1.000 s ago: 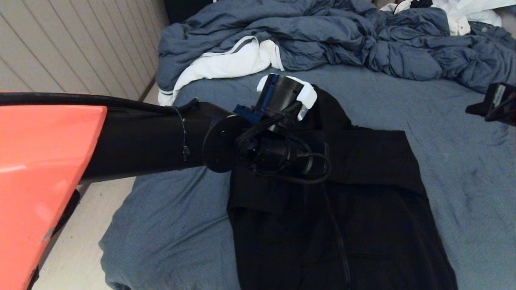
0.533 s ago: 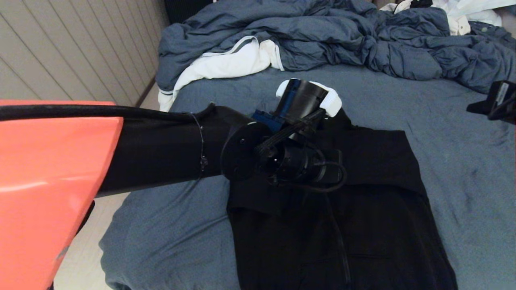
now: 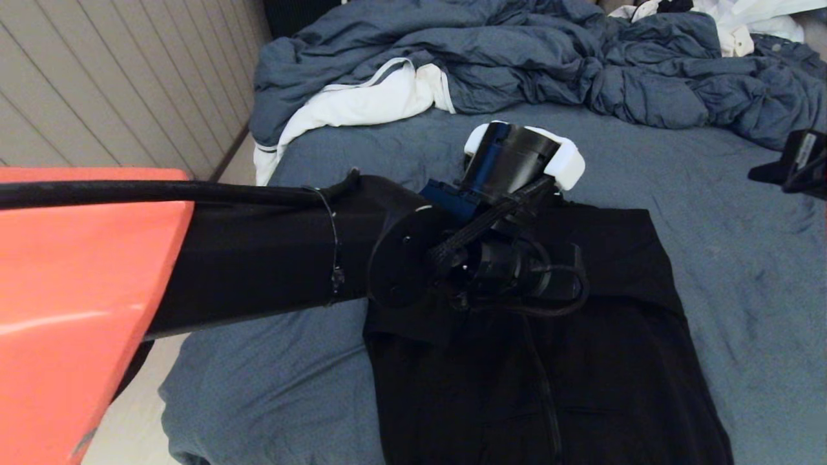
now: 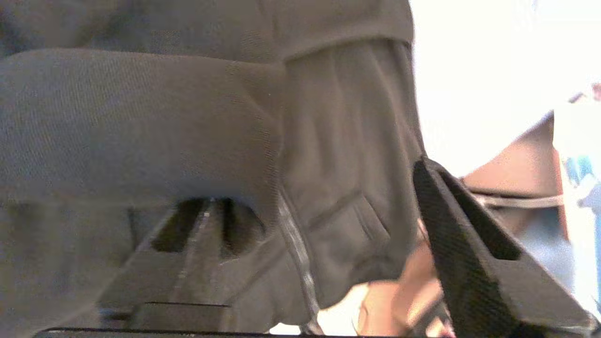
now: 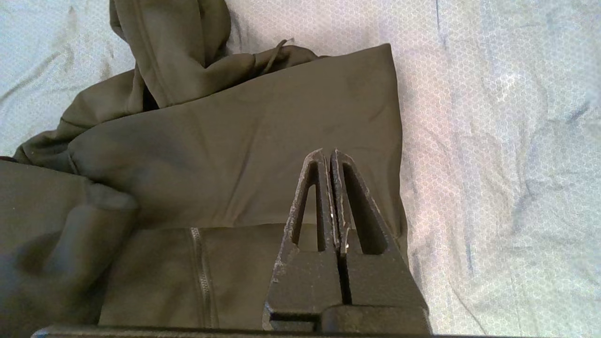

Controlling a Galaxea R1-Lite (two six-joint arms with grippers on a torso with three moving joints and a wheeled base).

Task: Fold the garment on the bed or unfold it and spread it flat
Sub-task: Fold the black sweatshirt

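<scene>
The garment (image 3: 581,336), a black zip-front hoodie, lies on the bed's blue-grey sheet (image 3: 743,258) with a sleeve folded across its chest. My left arm reaches over its upper part, and the wrist hides the fingers in the head view. In the left wrist view the left gripper (image 4: 314,183) is open, its jaws wide apart just above the garment (image 4: 141,117), gripping nothing. My right gripper (image 3: 791,161) hovers at the far right above the sheet. The right wrist view shows the right gripper (image 5: 327,152) shut and empty, above the garment (image 5: 235,141) near its edge.
A rumpled blue-grey duvet (image 3: 517,58) is heaped along the far side of the bed, with a white cloth (image 3: 362,103) tucked in it at the left. More white cloth (image 3: 743,19) lies at the far right corner. A panelled wall (image 3: 116,77) and floor (image 3: 129,400) border the bed's left edge.
My left wrist has moved to the right over the garment's upper part, and its jaws have come apart. The right gripper has stayed where it was.
</scene>
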